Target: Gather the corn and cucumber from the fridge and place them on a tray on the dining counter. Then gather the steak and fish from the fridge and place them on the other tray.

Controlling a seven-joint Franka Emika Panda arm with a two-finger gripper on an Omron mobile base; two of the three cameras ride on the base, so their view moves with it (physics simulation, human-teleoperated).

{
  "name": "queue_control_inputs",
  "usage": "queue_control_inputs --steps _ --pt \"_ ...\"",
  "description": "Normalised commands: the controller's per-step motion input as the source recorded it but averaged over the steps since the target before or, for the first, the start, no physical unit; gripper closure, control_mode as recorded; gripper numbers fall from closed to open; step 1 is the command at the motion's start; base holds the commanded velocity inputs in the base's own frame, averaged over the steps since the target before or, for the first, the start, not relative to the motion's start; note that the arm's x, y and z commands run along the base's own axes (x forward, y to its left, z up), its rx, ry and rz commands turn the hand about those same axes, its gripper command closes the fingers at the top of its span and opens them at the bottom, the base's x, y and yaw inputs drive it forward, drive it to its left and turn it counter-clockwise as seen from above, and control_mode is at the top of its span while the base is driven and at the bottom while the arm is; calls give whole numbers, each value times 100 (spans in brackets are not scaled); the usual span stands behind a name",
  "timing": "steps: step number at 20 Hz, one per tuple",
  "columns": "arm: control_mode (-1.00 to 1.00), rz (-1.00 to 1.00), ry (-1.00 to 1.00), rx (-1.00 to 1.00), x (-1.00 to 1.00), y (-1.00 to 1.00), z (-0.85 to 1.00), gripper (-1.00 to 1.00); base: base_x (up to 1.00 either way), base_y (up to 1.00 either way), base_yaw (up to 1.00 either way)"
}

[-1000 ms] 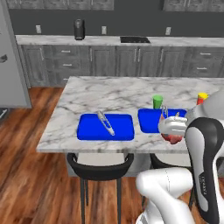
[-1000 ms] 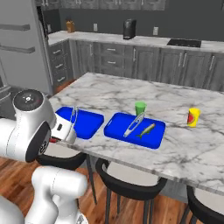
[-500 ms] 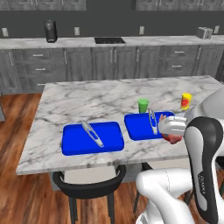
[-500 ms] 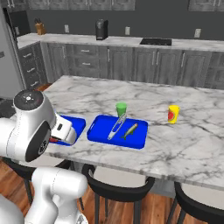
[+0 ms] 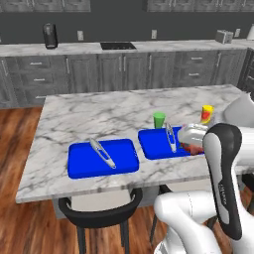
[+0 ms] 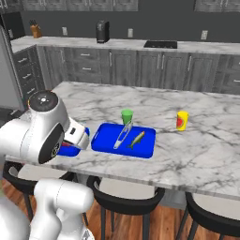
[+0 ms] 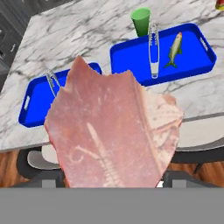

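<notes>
A: Item one, nearest: the steak [image 7: 111,131], a flat pink-red slab with paler marbling, held up close in front of the hand camera. Carried by the gripper [image 5: 191,140], whose jaws stand wide and appear clamped across the slab's width. The fingertips themselves are hidden behind the meat, so the exact contact cannot be made out.

B: Position of the load?

A: At the near edge of the dining counter [image 5: 114,111], above the counter edge beside the right-hand tray [image 7: 131,54]. In the left base view a reddish sliver shows under the hand, close to that tray's near corner.

B: Item two?

A: That tray: bright blue, low rim, holding a fish [image 7: 174,50] and a pair of metal tongs [image 7: 152,48]. A green cup [image 7: 141,21] stands just behind its far rim.

B: Item three?

A: The second blue tray [image 5: 102,158], to the left on the same marble top, holding another pair of tongs [image 5: 101,153]. No corn or cucumber can be seen in it. Farther off: a yellow and red cup [image 6: 182,120] on the counter, then the dark-grey cabinet run [image 5: 124,69] along the wall.

B: Step in hand?

A: Judged: delivery of the steak, second half of the task. The fish already lies in its tray.

B: Next move requires?

A: Carrying the slab forward over the fish tray, lowering it onto bare blue floor clear of fish and tongs, then opening the jaws.
</notes>
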Motion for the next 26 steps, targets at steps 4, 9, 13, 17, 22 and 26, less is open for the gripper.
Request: queue_control_inputs --steps 4,9,13,17,22,26 --pt "-100 -10 5 2 99 -22 -25 100 0 0 0" --pt "-100 -8 0 -1 85 -8 -52 100 0 0 0" --pt "-100 -2 0 -3 31 0 -45 100 0 0 0" --pt "-100 0 3 -2 21 0 -24 100 0 0 0" --pt "-100 0 10 0 49 0 -27 100 0 0 0" --pt "-100 0 10 0 51 0 -24 100 0 0 0"
